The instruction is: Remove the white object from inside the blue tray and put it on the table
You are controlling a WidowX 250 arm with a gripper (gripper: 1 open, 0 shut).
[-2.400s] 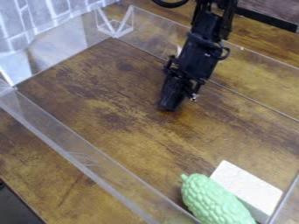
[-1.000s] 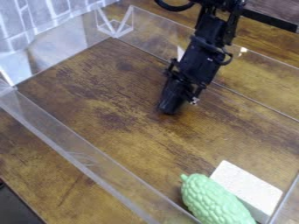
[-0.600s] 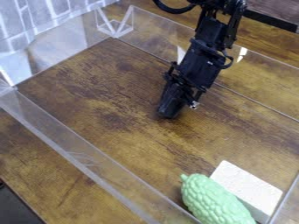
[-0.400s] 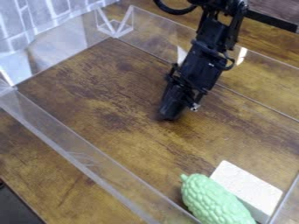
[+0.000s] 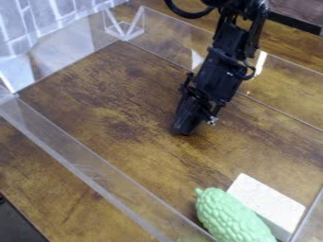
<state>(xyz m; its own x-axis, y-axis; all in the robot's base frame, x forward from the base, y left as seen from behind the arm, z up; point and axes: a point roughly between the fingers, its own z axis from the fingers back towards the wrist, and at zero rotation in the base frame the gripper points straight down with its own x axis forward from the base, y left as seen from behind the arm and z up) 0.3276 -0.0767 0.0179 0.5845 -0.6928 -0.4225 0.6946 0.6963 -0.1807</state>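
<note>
Where the view begins at the left, a clear wall, smooth and stiff like acrylic, runs slantwise from the left edge down toward the bottom. Above it, at upper left: one cloth, pale, with a grid of faint bluish lines, outside the walled area. Below the wall's outer side: more brown wood, and a dark patch in the lower left corner.

Next, the table: wood-grain, dark brown, streaked with lighter, worn-looking patches, flat, taking up most of the view between the walls. A second clear wall crosses behind, from upper left toward the right edge, with whitish, crossed marks near its left corner.

Right of centre, my arm: black, jointed, knobbly, with a dark cable looping at its top. It reaches down from the top edge, tilted toward the lower left. At its end, my gripper, black, low over the wood, its fingers pressed together; whether anything is pinched between them I cannot tell.

At lower right, a green object: rounded, elongated, pale green, bumpy all over. Just beside it, to the right, the white object: a plain block with straight edges and flat faces, lying inside the corner of the clear walls.
</note>
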